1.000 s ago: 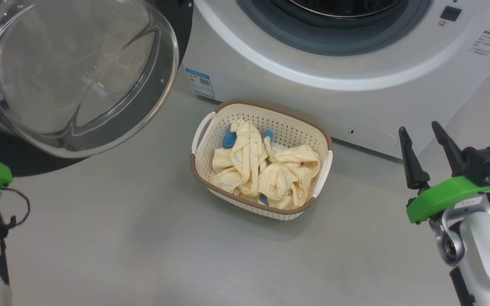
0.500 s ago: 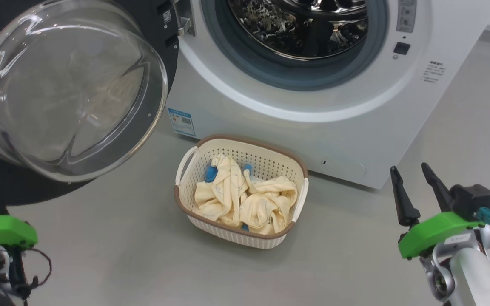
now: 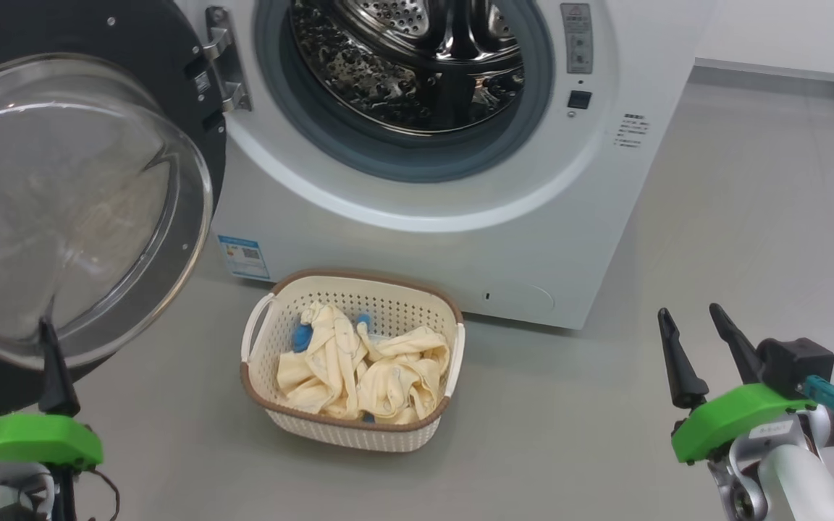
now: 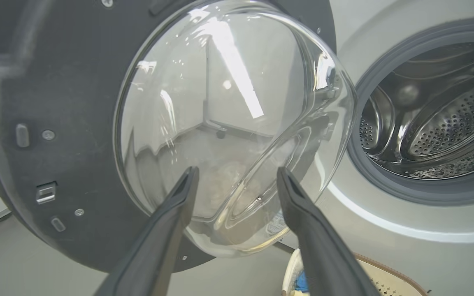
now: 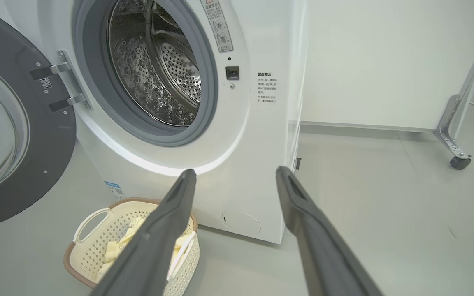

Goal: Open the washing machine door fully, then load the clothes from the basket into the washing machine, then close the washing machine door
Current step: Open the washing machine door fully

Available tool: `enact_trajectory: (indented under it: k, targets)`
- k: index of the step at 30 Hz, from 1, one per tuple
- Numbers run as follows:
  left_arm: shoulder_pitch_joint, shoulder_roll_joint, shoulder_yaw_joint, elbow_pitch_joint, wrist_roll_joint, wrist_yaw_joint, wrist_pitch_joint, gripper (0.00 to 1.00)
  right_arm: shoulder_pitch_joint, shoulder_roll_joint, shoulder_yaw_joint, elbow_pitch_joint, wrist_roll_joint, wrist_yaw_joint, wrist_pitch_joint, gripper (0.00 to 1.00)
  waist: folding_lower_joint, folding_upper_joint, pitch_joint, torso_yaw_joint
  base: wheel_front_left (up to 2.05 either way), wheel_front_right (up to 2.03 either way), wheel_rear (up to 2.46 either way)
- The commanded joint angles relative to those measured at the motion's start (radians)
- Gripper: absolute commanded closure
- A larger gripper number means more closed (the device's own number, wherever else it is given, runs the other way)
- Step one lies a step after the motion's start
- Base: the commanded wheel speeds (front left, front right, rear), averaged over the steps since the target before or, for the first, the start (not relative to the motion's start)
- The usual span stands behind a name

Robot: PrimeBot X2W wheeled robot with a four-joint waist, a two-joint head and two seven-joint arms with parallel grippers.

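Left tool [image 3: 11,329], wide and empty, points up at the lower left, below the open washing machine door [image 3: 98,43]. Right tool [image 3: 688,310], equally wide, stands upright at the lower right. The clothes [image 3: 359,369] lie in the basket [image 3: 348,434], before the washing machine [image 3: 402,246].

From the left wrist, spread fingers [image 4: 167,222] aim at the door's glass.

From the right wrist, spread fingers [image 5: 303,213] frame the machine's lower corner.

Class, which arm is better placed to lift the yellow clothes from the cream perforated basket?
Probably right: right gripper open, bare floor towards the cream basket; open left gripper crowded by the glass-bowled door.
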Motion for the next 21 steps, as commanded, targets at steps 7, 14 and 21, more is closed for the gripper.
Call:
enact_trajectory:
  k: [7,14,21]
  targets:
    - [0.001,0.029,-0.006,-0.059,-0.017,-0.003,-0.011,0.0,-0.021,-0.009,0.029,-0.032,0.001,0.01,-0.01,0.0,0.0,-0.0001,-0.018,-0.106,0.0,0.0,0.0]
    - [0.001,0.054,-0.055,-0.058,-0.071,-0.003,-0.011,0.0,-0.019,-0.013,0.031,-0.047,-0.004,0.01,-0.01,0.0,0.0,-0.0001,-0.016,-0.201,0.0,0.0,0.0]
    - [0.003,0.071,-0.1,-0.057,-0.121,-0.003,-0.011,0.0,-0.014,-0.021,0.036,-0.051,0.001,0.01,-0.01,0.0,0.0,-0.0001,-0.014,-0.245,0.0,0.0,0.0]
